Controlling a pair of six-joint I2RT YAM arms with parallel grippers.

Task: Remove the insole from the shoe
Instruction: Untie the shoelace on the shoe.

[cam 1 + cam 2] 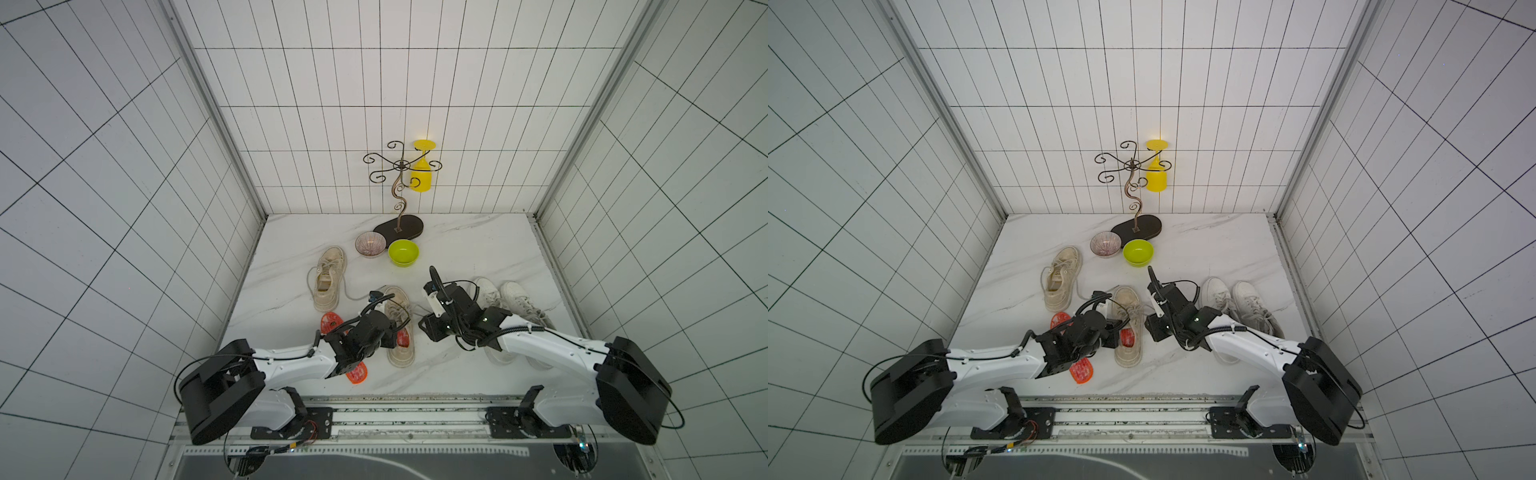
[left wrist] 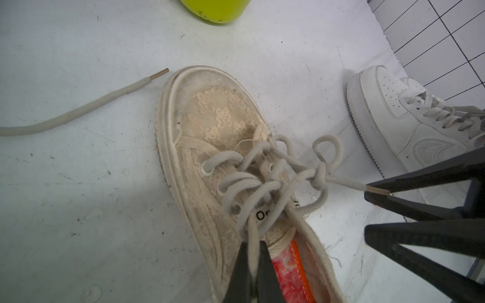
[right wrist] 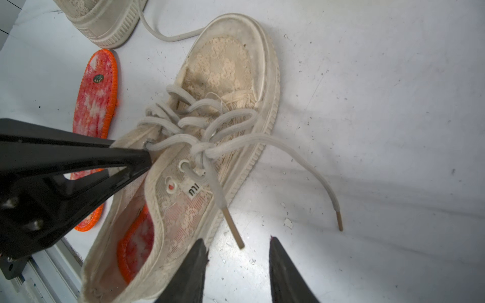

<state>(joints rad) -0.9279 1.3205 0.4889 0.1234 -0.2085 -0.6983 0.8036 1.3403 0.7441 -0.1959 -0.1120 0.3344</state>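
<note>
**Operator:** Report gripper states.

**Technician:** Left gripper (image 2: 253,251): fingers pressed together, pinching a lace (image 2: 249,230) at the throat of the shoe (image 3: 231,78). Right gripper (image 3: 237,244): fingers spread, nothing between them. A lace tip (image 3: 232,225) sticks out in the air right at its finger tips.

**Operator:** Locate the insole.

**Technician:** The insole (image 3: 137,244) is orange and lies inside the shoe, on its floor. The shoe stands between the two arms, heel toward the robot, toe away.

**Operator:** Which relation governs the next move?

**Technician:** The insole's long axis runs heel to toe, near to far. Only its heel end is exposed. From the right gripper it lies to the left, across the shoe's side wall, and that gripper sits just beside the wall. The left gripper is nearer but occupied. Judgement: the free right gripper would have to clear the collar, enter at the heel opening and draw back along the axis.

**Operator:** What cannot be made out?

**Technician:** The insole's forepart is hidden under tongue and laces. In both top views the left gripper covers only the left edge of the opening, so a clear red patch (image 1: 402,338) shows. Whether the left pinch also takes collar cloth cannot be told. A second insole (image 3: 95,99) lies on the table beside the shoe, partly under the left arm (image 1: 291,365). Beyond stand a second shoe (image 1: 328,282) and two bowls (image 1: 403,252).
</note>
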